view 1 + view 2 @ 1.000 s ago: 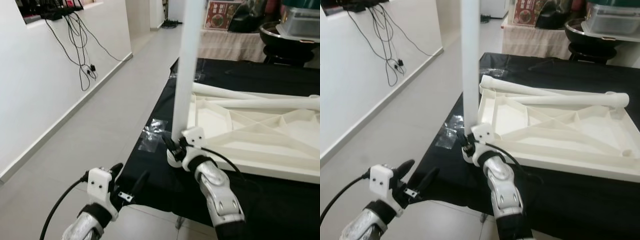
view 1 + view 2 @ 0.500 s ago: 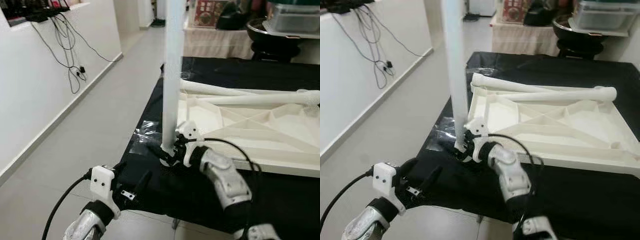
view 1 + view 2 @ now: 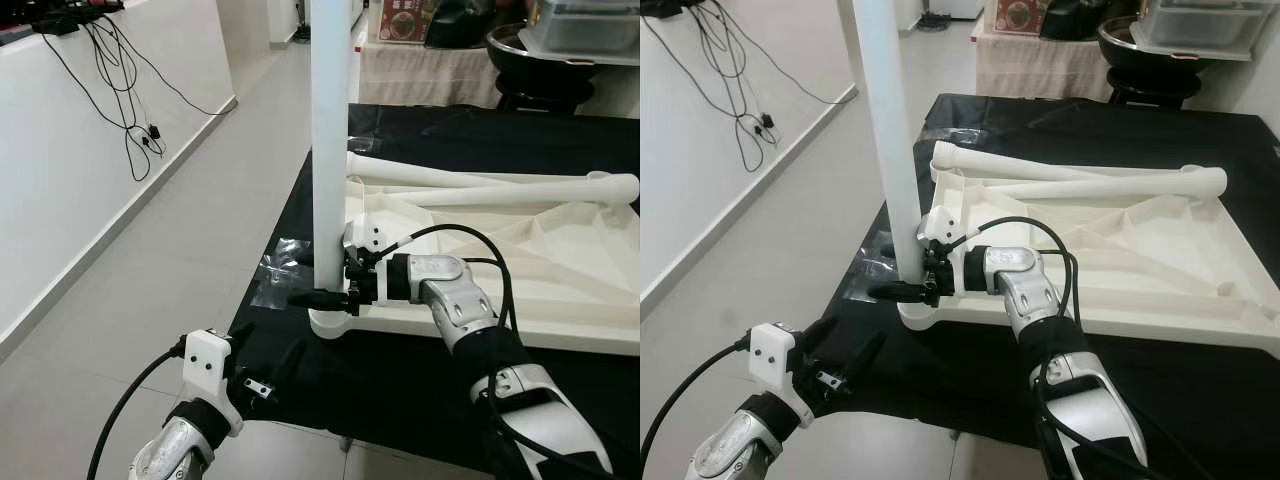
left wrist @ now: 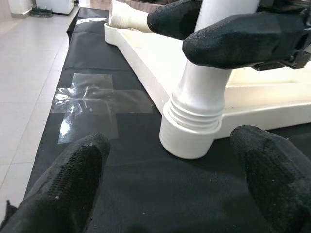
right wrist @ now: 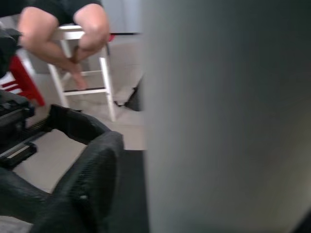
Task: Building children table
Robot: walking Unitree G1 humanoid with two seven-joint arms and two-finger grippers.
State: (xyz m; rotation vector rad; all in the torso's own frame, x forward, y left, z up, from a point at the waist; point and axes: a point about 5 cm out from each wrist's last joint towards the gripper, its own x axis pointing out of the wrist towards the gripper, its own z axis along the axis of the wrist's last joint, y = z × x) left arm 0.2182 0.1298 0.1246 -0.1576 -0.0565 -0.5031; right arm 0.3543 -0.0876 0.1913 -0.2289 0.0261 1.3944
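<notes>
The white children's tabletop [image 3: 520, 250] lies upside down on a black cloth. One white leg [image 3: 330, 120] stands upright in the round socket [image 3: 330, 325] at its near left corner; the threaded base [image 4: 194, 114] sits in the collar. My right gripper [image 3: 332, 292] is shut on this leg just above the socket, with one finger [image 4: 243, 39] in front of it and the other behind. My left gripper [image 3: 265, 350] is held open above the table's front left edge, apart from the socket. Two more legs [image 3: 500, 190] lie along the far side of the tabletop.
Black cloth [image 3: 400, 370] covers the low table, and clear plastic wrap [image 3: 275, 280] lies at its left edge. Grey floor runs along the left to a white wall with hanging cables [image 3: 120, 90]. A black pot [image 3: 540, 50] sits at the back right. A person with bare legs sits on a white stool [image 5: 82, 34].
My right forearm has swung round to the right and now reaches the leg from over the tabletop's edge. The leg's base now sits in the corner socket. The head view has shifted.
</notes>
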